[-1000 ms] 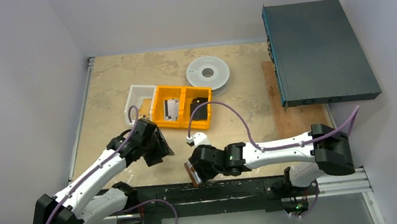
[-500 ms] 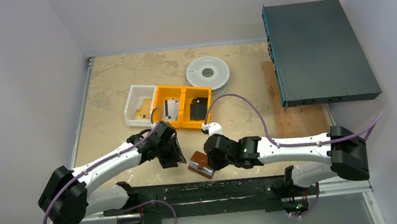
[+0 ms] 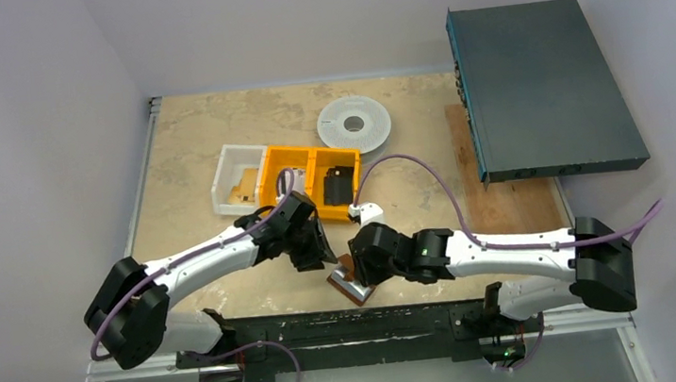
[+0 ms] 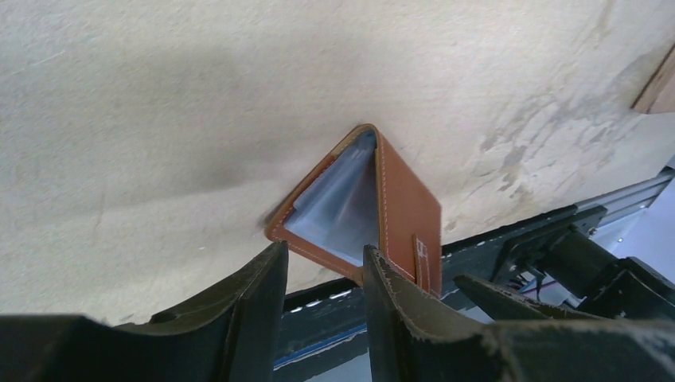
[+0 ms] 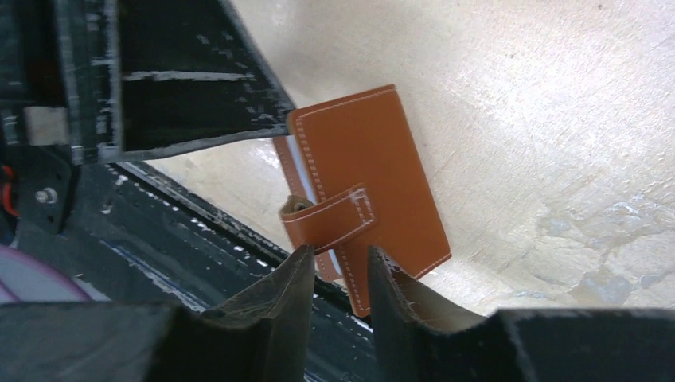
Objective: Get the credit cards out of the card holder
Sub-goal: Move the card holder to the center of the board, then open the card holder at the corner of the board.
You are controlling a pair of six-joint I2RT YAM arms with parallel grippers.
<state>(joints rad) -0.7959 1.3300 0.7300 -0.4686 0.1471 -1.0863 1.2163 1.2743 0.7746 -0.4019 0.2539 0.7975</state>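
Top external: card holder [image 3: 351, 282] near rail [image 3: 405, 321]

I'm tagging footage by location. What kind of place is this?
Most likely a robotics lab bench: two robot arms bolted to a rail at the edge of a table, bare white walls close around it, and orange parts bins beside a spool.

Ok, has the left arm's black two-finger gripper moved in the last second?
Yes. Seen from above, the left gripper has swung rightward, from near the left end of the orange plastic bin to near its middle, closer to the brown leather card holder.
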